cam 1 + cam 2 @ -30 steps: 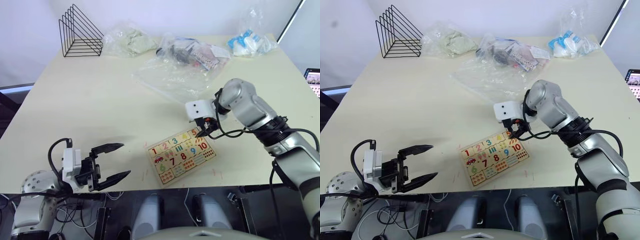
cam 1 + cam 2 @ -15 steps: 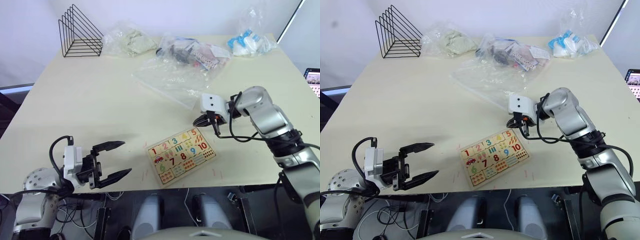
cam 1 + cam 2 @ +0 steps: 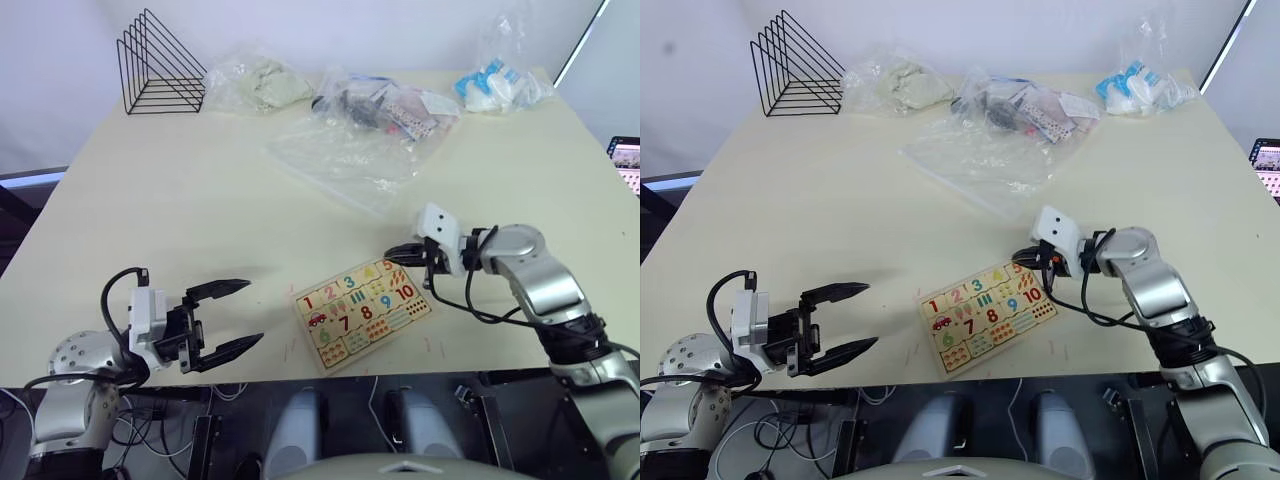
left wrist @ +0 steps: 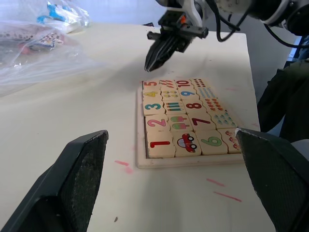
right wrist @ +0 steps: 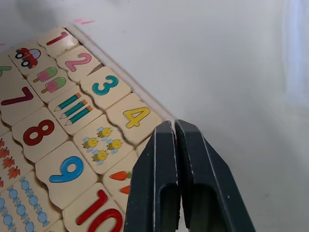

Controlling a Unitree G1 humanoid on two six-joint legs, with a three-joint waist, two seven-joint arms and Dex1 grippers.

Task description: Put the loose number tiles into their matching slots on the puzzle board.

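The puzzle board (image 3: 362, 312) lies near the table's front edge, angled, with colourful number tiles 1 to 10 and picture tiles seated across it. The tiles cover its matching slots, and loose number tiles are out of view. My right gripper (image 3: 392, 253) is shut on nothing, low over the table just behind the board's far corner by the 5 tile (image 4: 150, 83). In the right wrist view its fingertips (image 5: 166, 126) press together beside the 4 tile (image 5: 134, 117). My left gripper (image 3: 240, 317) hangs open and empty to the left of the board, at the front edge.
A black wire rack (image 3: 160, 65) stands at the back left. Clear plastic bags (image 3: 345, 150) with contents lie across the back and middle of the table, one flat bag reaching close to my right gripper. More bags (image 3: 500, 85) sit at the back right.
My right gripper has come off the board's far corner at the 5 tile, drawn back to the right and lowered just behind that corner, and has since closed. The left gripper has hardly moved.
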